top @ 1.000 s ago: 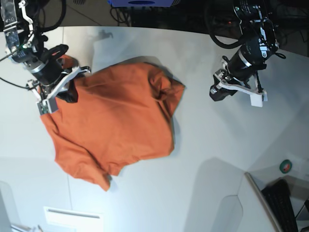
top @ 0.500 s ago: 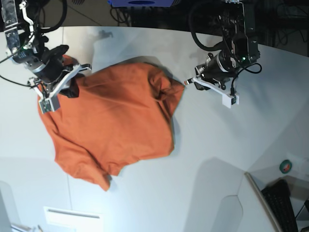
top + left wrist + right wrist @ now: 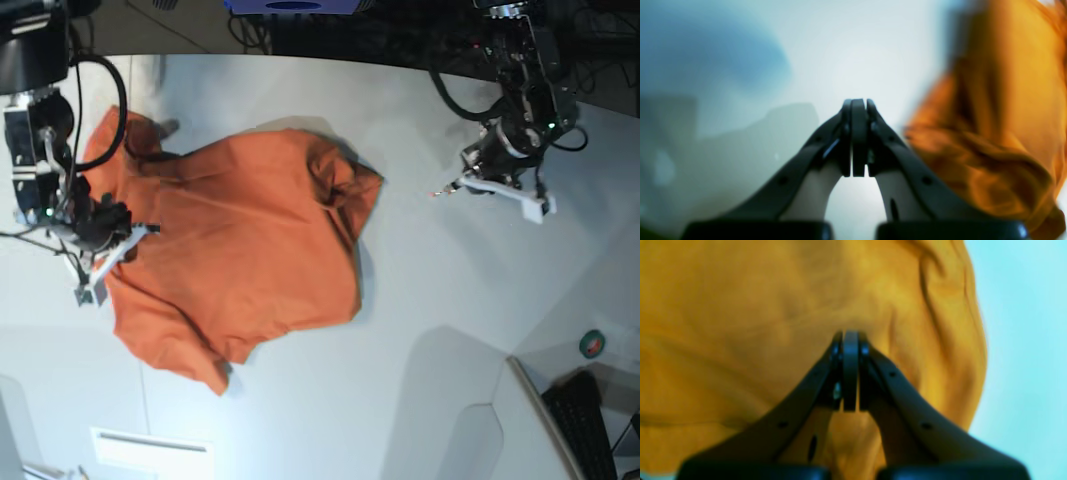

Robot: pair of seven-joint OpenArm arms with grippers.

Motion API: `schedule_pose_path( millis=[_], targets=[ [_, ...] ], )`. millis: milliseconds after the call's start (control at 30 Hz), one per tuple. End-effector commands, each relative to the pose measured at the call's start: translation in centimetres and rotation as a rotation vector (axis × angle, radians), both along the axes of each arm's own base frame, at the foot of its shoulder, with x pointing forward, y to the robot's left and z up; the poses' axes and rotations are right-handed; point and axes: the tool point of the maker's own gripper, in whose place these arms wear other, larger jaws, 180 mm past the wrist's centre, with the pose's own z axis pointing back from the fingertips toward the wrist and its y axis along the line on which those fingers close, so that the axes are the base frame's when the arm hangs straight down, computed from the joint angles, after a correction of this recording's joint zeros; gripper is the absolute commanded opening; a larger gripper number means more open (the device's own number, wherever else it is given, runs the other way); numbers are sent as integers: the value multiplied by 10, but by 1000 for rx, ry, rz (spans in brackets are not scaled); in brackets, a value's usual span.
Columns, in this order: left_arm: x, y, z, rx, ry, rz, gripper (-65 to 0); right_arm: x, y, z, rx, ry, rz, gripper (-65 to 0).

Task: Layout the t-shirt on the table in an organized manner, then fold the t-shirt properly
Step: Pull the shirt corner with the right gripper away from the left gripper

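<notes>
Layout looks barely begun and folding untouched, judging by the table (image 3: 300,420), whose broad white top leaves free room toward the near side and right of the cloth; the orange t-shirt (image 3: 245,245) lies left of centre, rumpled; the right gripper (image 3: 100,272), jaws closed, sits at its left edge, any grip unclear; the left gripper (image 3: 447,188) hovers closed, empty, well clear.

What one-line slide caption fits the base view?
Crumpled orange shirt on the white table, right gripper at its edge, left gripper shut beside it, apart.
</notes>
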Motion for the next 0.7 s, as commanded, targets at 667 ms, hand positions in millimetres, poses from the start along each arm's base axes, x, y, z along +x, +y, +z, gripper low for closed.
schedule_pose_path(
  millis=[667],
  targets=[
    [-53,117,40,179,-35,255,-650,46,-16,-12,-73,38,23,-650]
  ],
)
